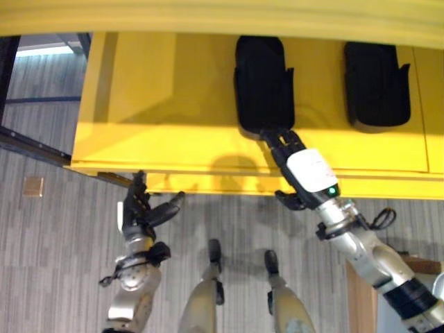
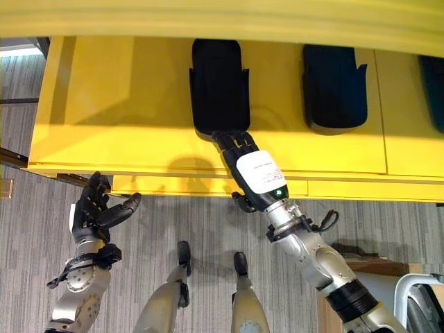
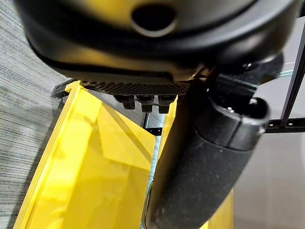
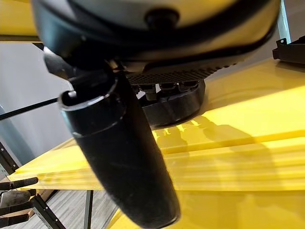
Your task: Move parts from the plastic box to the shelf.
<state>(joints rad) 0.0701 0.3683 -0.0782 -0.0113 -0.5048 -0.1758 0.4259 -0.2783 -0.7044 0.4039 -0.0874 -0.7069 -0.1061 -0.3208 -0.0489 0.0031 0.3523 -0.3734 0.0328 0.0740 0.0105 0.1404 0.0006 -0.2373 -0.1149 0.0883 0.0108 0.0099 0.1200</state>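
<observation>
A black moulded part (image 1: 262, 80) lies on the yellow shelf (image 1: 159, 139), long side pointing away from me. My right hand (image 1: 309, 170) reaches over the shelf's front lip, its straight fingers (image 1: 281, 141) resting against the part's near end, while the thumb (image 4: 119, 152) hangs free below the lip. The right wrist view shows the part's rounded end (image 4: 174, 102) just past the fingers. To the right, a second black part (image 1: 376, 83) lies on the same shelf. My left hand (image 1: 139, 211) is raised under the shelf's front edge, open and holding nothing, thumb (image 3: 205, 167) spread.
A third dark part (image 2: 433, 90) peeks in at the shelf's far right. A dark frame rail (image 1: 35, 146) runs along the shelf's left side. A brown box (image 1: 361, 291) stands on the grey carpet at lower right. A small tan square (image 1: 32, 185) lies on the floor at left.
</observation>
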